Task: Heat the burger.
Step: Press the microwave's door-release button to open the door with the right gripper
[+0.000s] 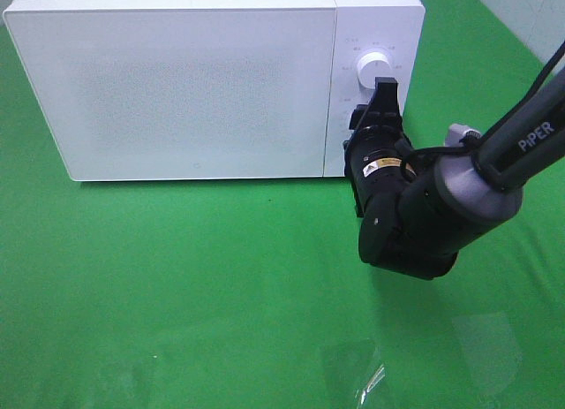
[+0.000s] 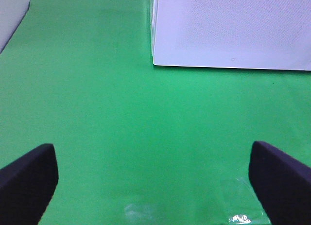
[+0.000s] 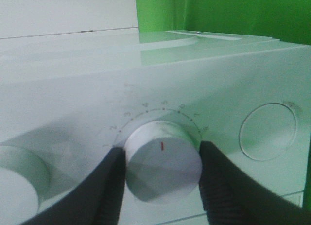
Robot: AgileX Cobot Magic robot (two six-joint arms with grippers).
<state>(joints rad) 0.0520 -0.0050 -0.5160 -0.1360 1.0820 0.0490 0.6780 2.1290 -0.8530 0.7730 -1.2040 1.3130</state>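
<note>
The burger is out of view. The white microwave (image 1: 177, 82) stands at the back with its door shut. My right gripper (image 1: 381, 109) is at the control panel on the microwave's right side. In the right wrist view its two dark fingers (image 3: 107, 186) press on both sides of a round silver dial (image 3: 163, 159) with a red mark and a number scale around it. My left gripper (image 2: 155, 186) is open and empty above the green cloth, in front of the microwave's left corner (image 2: 228, 30). It does not show in the exterior high view.
A second dial (image 1: 374, 66) sits above the gripped one on the panel and also shows in the right wrist view (image 3: 14, 179). A round button (image 3: 267, 131) lies on the gripped dial's other side. Green cloth (image 1: 177, 285) covers the table.
</note>
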